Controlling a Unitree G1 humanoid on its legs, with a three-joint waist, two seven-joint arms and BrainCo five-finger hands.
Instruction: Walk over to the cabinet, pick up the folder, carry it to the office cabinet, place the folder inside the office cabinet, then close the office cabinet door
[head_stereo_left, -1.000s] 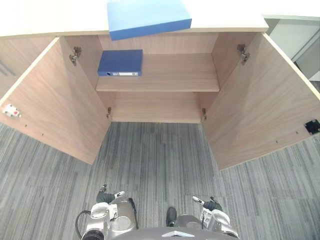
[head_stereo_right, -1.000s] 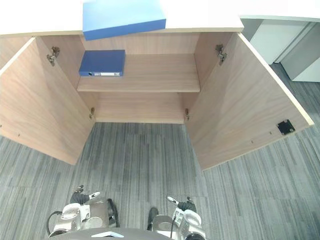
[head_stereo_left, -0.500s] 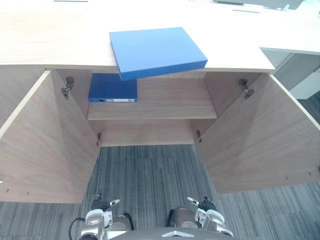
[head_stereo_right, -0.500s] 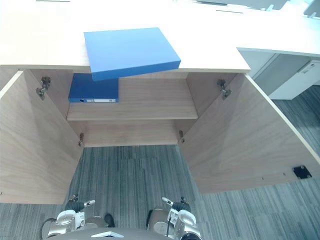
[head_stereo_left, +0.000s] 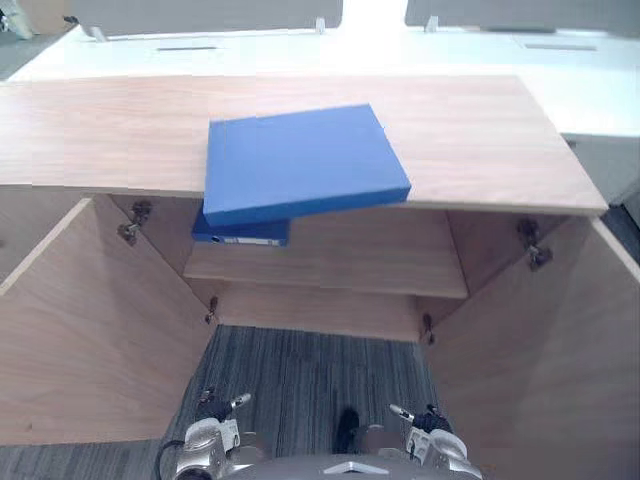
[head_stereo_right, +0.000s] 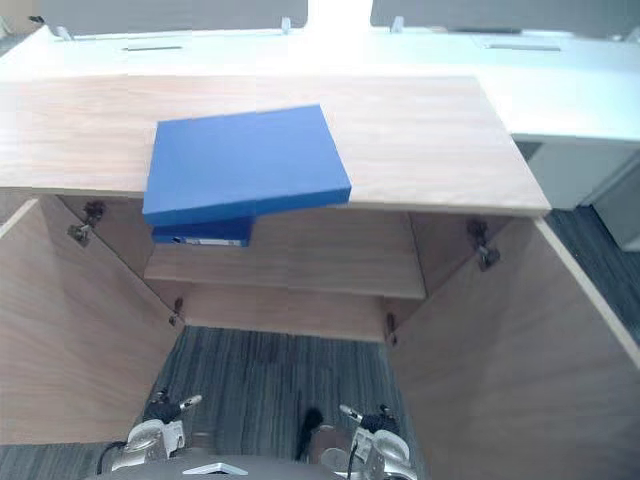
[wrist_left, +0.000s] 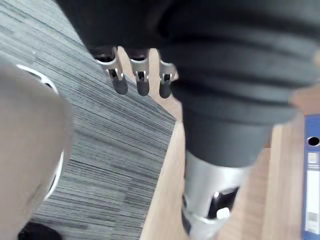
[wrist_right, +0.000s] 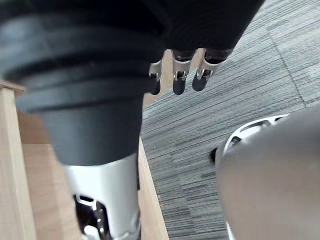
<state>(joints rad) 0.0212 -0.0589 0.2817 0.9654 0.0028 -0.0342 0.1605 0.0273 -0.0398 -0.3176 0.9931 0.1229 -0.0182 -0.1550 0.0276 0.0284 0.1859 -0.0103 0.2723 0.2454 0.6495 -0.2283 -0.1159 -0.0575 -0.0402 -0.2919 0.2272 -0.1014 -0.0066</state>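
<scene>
A light blue folder (head_stereo_left: 300, 160) lies flat on the wooden cabinet top (head_stereo_left: 480, 140), turned a little, its front corner overhanging the edge. Under it, a dark blue binder (head_stereo_left: 245, 233) lies on the left of the inner shelf (head_stereo_left: 360, 265); its spine also shows in the left wrist view as the binder (wrist_left: 312, 185). Both cabinet doors stand wide open. My left hand (head_stereo_left: 212, 430) and right hand (head_stereo_left: 432, 442) hang low at my sides, well short of the cabinet. Both are open and hold nothing, with the left fingers (wrist_left: 141, 80) and right fingers (wrist_right: 179, 80) straight over the carpet.
The open left door (head_stereo_left: 90, 340) and right door (head_stereo_left: 545, 370) flank a strip of grey striped carpet (head_stereo_left: 310, 375) in front of the cabinet. White desks (head_stereo_left: 300, 45) run behind the cabinet top.
The camera has tilted up and come closer: more of the cabinet top and the desks behind it show. The folder, binder and doors have not moved. Both hands still hang at my sides.
</scene>
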